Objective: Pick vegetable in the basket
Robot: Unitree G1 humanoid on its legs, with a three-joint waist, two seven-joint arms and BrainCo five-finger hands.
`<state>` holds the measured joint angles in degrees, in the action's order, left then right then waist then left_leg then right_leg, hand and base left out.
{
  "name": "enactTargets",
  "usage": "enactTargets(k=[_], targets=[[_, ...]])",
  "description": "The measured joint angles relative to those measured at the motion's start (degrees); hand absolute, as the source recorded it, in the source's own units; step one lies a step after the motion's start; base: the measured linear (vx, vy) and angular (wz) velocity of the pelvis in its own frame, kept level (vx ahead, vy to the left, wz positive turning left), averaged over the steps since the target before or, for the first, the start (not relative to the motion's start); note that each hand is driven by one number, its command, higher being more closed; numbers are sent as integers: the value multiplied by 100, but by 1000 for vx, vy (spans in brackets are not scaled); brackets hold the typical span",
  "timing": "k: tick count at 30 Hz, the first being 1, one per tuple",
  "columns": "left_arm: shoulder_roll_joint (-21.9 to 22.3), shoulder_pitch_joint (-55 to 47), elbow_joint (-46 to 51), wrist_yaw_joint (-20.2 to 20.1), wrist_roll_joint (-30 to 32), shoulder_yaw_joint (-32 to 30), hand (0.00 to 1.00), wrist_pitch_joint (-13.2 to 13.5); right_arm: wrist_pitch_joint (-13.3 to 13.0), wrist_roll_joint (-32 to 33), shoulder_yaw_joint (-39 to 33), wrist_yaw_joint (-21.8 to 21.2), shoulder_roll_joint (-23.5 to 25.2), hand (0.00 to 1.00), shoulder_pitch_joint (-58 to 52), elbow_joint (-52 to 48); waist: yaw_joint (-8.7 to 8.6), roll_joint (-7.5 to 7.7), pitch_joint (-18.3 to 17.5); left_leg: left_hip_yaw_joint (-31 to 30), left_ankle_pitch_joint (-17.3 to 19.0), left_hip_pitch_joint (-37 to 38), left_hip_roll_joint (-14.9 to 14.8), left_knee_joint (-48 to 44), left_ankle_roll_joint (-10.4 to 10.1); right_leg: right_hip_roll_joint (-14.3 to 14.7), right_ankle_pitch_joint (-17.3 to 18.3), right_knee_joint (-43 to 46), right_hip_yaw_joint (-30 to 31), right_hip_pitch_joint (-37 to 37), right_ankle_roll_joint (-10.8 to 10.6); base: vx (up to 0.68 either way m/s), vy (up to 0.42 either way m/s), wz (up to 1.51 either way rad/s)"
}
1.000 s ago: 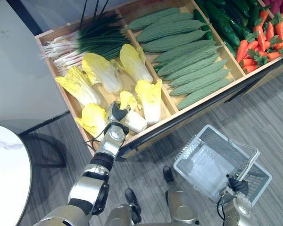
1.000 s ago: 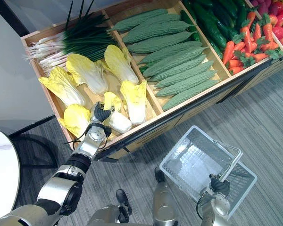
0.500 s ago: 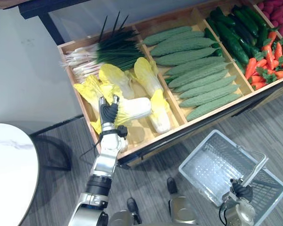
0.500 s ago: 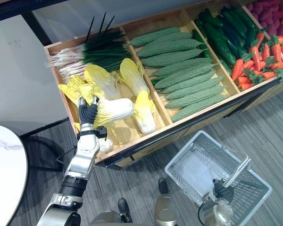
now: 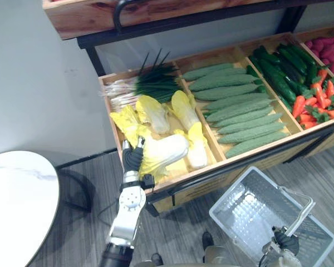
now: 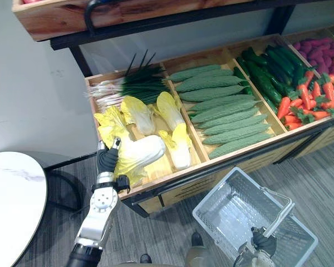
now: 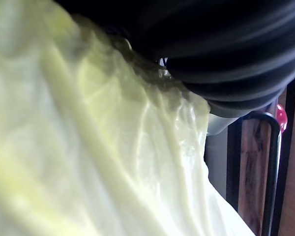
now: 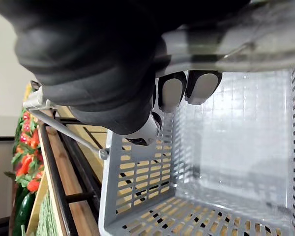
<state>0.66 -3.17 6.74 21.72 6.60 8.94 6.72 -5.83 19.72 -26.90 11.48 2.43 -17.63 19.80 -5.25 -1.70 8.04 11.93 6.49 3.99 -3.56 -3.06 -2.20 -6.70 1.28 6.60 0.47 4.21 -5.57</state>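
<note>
Fingers [image 5: 140, 142] of left hand [image 5: 132, 160] around cabbage [image 5: 166, 151]

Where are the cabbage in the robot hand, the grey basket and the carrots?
cabbage [image 5: 168, 150]: left eye view, on its pale stalk end.
basket [image 5: 261, 214]: left eye view, on its bare bottom.
carrots [image 5: 299, 105]: left eye view, on an orange root.

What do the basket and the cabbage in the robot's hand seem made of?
Basket: grey plastic, matte, judging by its moulded walls of small holes; its handle looks metal. Cabbage in the left hand: possibly a plastic imitation, smooth with a slight waxy sheen.
</note>
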Motion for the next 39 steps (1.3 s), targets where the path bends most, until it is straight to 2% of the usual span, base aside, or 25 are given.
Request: enactTargets(k=[4,7,9,13,17,18,19,20,21,22,23,24,25,26,27,28,30,31,32,33,34,36,37,38,39], targets=[[15,-252,396,-166,-140,18,100,22,0,52,-4,85,144,100,-192,-474,118,6,-3,-91,111,-136,-66,-400,-60,-33,193,302,-196,-3,32,-4,-34,26],[21,-296,687,-165,-155,20,100,60,0,105,63,115,149,100,-237,-758,282,9,-2,-203,503,-301,-203,-1198,-114,112,328,590,-42,87,79,-49,-42,-27],[18,-319,986,-156,-162,20,100,140,1,89,305,118,124,100,-200,-983,330,-1,-18,-541,893,-502,-262,-1600,-121,299,411,833,303,421,122,-131,9,-79],[25,-317,1119,-168,-231,197,100,230,0,118,390,190,153,100,-339,-1532,273,6,-109,82,1085,-514,-365,-1724,-95,488,257,781,889,669,46,-73,36,-96],[62,-188,1113,-231,-324,566,100,270,-19,106,768,192,150,100,-236,-2162,223,30,-194,1069,1335,-571,-581,-2148,-40,822,-269,417,1740,982,1,-24,91,-122],[80,-150,1107,-257,-335,583,100,270,-21,101,823,184,160,100,-166,-2184,238,51,-206,1218,1370,-585,-639,-2203,-16,833,-336,274,1732,1017,132,-49,107,-156],[86,-25,1044,-267,-371,620,100,271,-24,31,971,204,132,100,-23,-2183,317,124,-223,1595,1372,-579,-744,-2127,-7,729,-368,68,1339,1143,550,-68,63,-169],[61,57,1014,-255,-372,609,100,280,-27,-24,1129,216,109,100,182,-2169,335,160,-212,2055,1363,-517,-848,-2018,9,499,-322,171,434,1348,656,-49,36,-169],[40,82,944,-251,-372,595,100,294,-38,-66,1181,211,103,100,278,-2107,334,178,-219,2241,1362,-455,-877,-1970,8,359,-321,311,-141,1453,657,-13,2,-162],[-14,156,670,-256,-374,573,100,311,-49,-186,1210,208,105,100,474,-1899,333,209,-225,2615,1363,-248,-877,-1885,5,85,-194,565,-1305,1454,802,51,4,-155],[-3,177,479,-260,-377,483,100,301,-55,-259,1231,212,45,100,705,-1629,310,187,-210,2914,1371,-25,-821,-1895,-6,-146,-224,554,-2192,1304,1135,95,12,-162],[17,180,406,-265,-377,422,100,296,-56,-264,1265,217,-26,100,818,-1472,316,136,-211,2983,1368,68,-825,-1878,1,-258,-240,554,-2667,1236,1359,140,-28,-184],[31,185,391,-258,-378,302,100,279,-56,-259,1418,224,-203,100,1029,-1181,373,30,-205,3114,1360,269,-815,-1728,3,-411,-167,649,-3525,1121,1578,147,-97,-211],[4,261,382,-257,-378,190,100,279,-55,-260,1536,203,-267,100,1186,-995,441,37,-214,3243,1359,432,-752,-1535,-2,-542,-222,775,-3850,1126,1350,131,-140,-210],[-6,333,341,-251,-379,175,100,279,-55,-264,1590,199,-277,100,1205,-964,466,56,-214,3319,1360,483,-721,-1517,-3,-524,-291,775,-3786,1176,1107,152,-181,-180],[-9,532,115,-264,-379,224,100,263,-46,-305,1641,158,-288,100,1187,-931,445,40,-214,3357,1350,476,-793,-1723,-13,-350,-277,767,-3480,1289,1019,204,-194,-144],[-23,758,-209,-293,-378,320,100,244,26,-304,1716,74,-304,100,1171,-881,437,16,-206,3315,1303,398,-1195,-2648,54,-52,-274,668,-3111,1253,1047,238,-174,-136],[-44,842,-390,-311,-381,384,100,241,65,-282,1835,54,-358,100,1164,-797,421,-9,-179,3073,1048,214,-1531,-3520,336,193,-285,518,-2880,1046,1095,243,-113,-114],[-54,859,-512,-337,-379,401,100,239,66,-238,1903,27,-420,100,1135,-763,393,-9,-158,2715,594,83,-1694,-4162,379,318,-286,382,-2710,843,1103,272,-61,-132],[-91,848,-623,-415,-381,458,100,239,65,-220,1985,-22,-517,100,1114,-770,403,-24,-153,2092,484,-127,-1671,-4676,180,409,-298,194,-2446,614,1116,218,12,-104],[-82,864,-654,-431,-385,497,100,239,63,-209,2005,-26,-543,100,1117,-770,402,-30,-155,1728,628,-290,-1559,-4771,33,425,-297,134,-2321,554,1118,194,92,-111],[-94,867,-662,-445,-424,523,100,241,5,-164,2026,-51,-741,100,1186,-772,472,-18,-148,386,1179,-925,-923,-4304,-164,438,-348,-136,-1834,386,1162,176,122,-103],[-109,847,-662,-446,-454,505,100,241,3,-153,2034,-59,-770,100,1195,-772,495,-15,-146,143,1233,-994,-790,-3987,-191,438,-391,-228,-1724,321,1147,183,165,-106],[-158,801,-663,-448,-494,456,100,242,2,-101,2101,-97,-840,100,1195,-768,528,-24,-142,-372,1236,-1071,-524,-3058,-220,440,-491,-401,-1468,187,1018,134,154,-82],[-164,790,-663,-449,-494,426,100,243,2,-84,2127,-138,-861,100,1196,-764,555,-22,-135,-537,1213,-1087,-456,-2658,-245,448,-527,-436,-1375,169,955,141,207,-105]])
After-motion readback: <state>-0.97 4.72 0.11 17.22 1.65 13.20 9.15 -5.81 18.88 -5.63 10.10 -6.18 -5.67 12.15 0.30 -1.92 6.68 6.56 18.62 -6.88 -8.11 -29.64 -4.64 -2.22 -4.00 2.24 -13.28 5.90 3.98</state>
